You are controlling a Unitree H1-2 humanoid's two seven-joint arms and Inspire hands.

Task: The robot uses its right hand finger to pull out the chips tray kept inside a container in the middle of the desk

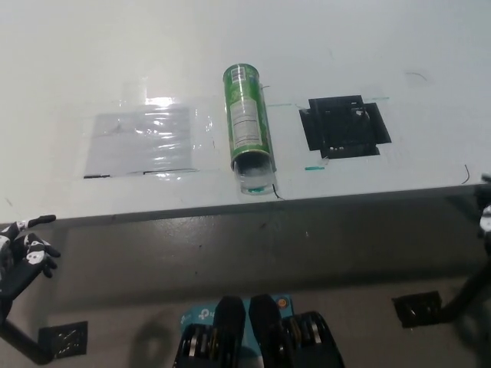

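Observation:
A green cylindrical chips container (248, 119) lies on its side in the middle of the white desk (77, 61), its open mouth facing the front edge. A clear tray (255, 181) sticks out a little from that mouth. My black left hand (24, 249) rests below the desk's front edge at the far left, fingers apart and holding nothing. Only a sliver of my black right hand (485, 217) shows at the right picture edge, well away from the container; its fingers are cut off from view.
A clear plastic sheet (146, 139) is taped to the desk left of the container. A patch of black tape (343, 126) lies to its right. Dark floor runs below the desk edge, with black stand feet (418, 307) at lower right and lower left.

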